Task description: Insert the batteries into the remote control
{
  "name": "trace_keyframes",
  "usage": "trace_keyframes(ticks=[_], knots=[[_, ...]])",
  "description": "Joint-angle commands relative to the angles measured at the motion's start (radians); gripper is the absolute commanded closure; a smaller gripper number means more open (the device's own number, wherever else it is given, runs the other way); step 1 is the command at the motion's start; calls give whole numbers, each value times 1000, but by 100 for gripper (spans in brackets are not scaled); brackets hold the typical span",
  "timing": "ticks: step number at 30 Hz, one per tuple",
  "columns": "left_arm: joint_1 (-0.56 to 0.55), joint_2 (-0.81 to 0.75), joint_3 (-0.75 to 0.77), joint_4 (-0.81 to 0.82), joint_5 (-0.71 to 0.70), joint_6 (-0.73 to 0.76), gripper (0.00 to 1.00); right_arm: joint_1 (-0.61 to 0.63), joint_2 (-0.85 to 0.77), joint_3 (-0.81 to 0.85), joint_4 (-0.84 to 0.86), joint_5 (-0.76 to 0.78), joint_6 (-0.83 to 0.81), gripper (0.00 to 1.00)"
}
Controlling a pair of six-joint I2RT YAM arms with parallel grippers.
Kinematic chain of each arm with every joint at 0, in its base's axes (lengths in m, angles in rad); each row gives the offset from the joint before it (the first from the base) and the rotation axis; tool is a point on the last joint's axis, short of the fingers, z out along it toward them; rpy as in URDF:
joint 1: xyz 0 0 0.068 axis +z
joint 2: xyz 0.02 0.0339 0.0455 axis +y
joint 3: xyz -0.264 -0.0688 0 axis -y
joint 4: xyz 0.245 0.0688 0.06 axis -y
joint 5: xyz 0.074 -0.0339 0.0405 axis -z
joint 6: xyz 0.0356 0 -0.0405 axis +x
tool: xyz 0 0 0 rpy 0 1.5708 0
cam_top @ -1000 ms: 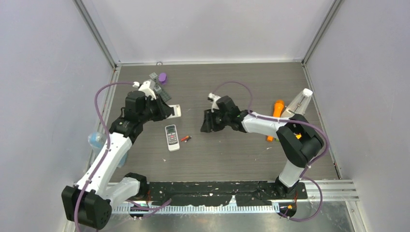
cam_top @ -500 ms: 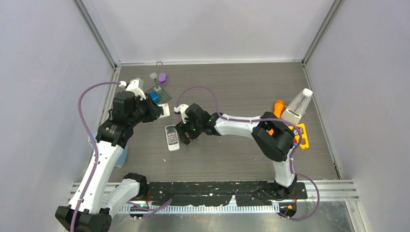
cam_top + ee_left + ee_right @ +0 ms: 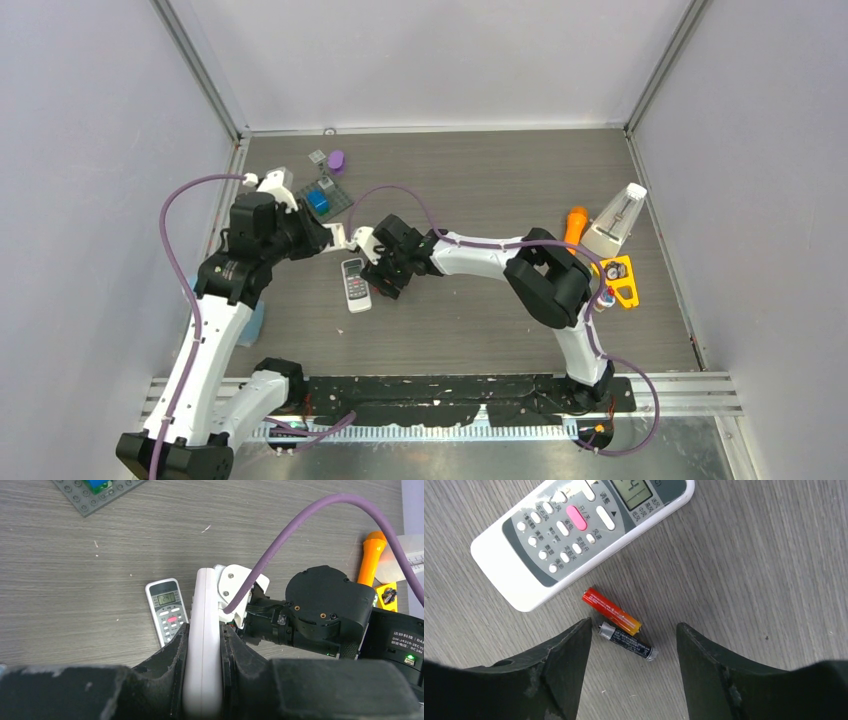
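Right pincer (image 3: 633,626) spread wide, straddling red-orange cylindrical battery (image 3: 612,610) and black cylindrical battery (image 3: 628,641). I see both on dark wood-grain tabletop (image 3: 749,580), just beside white plastic remote (image 3: 574,530). Left pincer (image 3: 204,629) clamps white flat plastic piece (image 3: 205,645). Pale lilac walls (image 3: 100,150) enclose table.

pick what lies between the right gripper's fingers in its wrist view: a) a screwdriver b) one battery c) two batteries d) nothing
c: a red-orange battery and a dark battery lie side by side on the table, between the fingers of the open right gripper, beside the remote.
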Motion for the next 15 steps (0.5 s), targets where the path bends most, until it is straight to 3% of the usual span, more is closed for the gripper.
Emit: trace_keyframes(ticks=[1,15], knots=[[11,-11,24,58,38,-16,100,23,12,8,-29,5,-102,34],[34,-17,27,53,-10,-36,100,50,41,-26,50,-21,-90,45]])
